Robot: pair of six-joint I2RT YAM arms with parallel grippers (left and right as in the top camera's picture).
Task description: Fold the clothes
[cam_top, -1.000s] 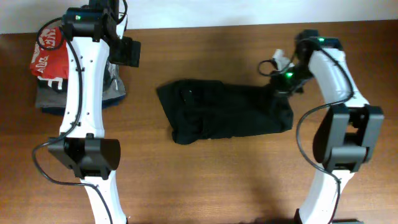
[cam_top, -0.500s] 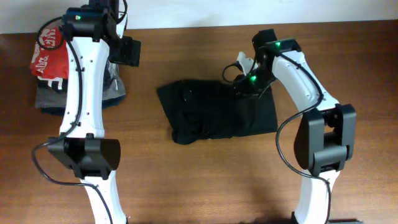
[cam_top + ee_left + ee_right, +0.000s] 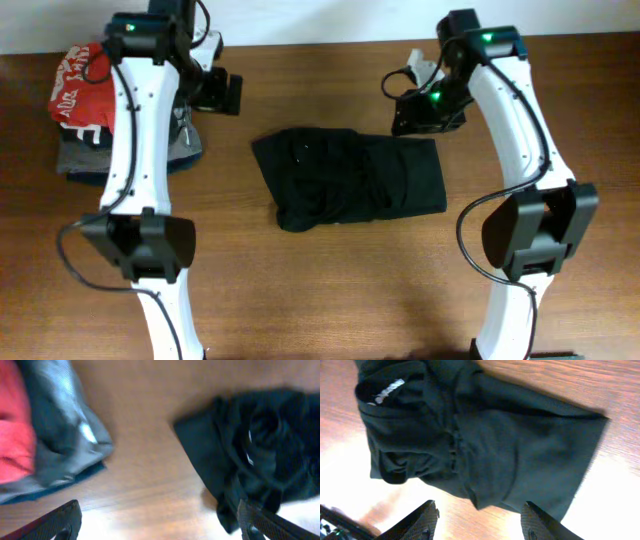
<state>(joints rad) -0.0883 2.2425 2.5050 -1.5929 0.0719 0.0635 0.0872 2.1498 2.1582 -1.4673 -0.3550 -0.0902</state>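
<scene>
- The brown wooden table point(image 3: 330, 290) is bare on the side nearest to the two arm bases.
- The black cloth garment point(image 3: 350, 180) lies flat around the middle of the table, between the two arms. It is folded into a rough rectangle.
- The right half of the garment is smooth. The left half is wrinkled and bunched, and a small white label shows there in the right wrist view.
- The right gripper point(image 3: 415, 110) is just past the far right corner of the garment. In the overhead view it does not touch the cloth.
- In the right wrist view its two black fingers point(image 3: 427, 517) stand well apart with nothing between them. Below them are the garment and a strip of wood.
- The left gripper point(image 3: 225, 92) is further to the left, above bare wood, between the garment and a pile of clothes.
- In the left wrist view its fingers point(image 3: 62, 520) are spread wide and hold nothing. The pile is at the left and the garment at the right.
- The pile sits at the far left corner of the table, well apart from the black garment. On top is a red garment with white print point(image 3: 80, 85). Under it lies a grey folded garment point(image 3: 75, 155) with a dark blue edge showing at the bottom.
</scene>
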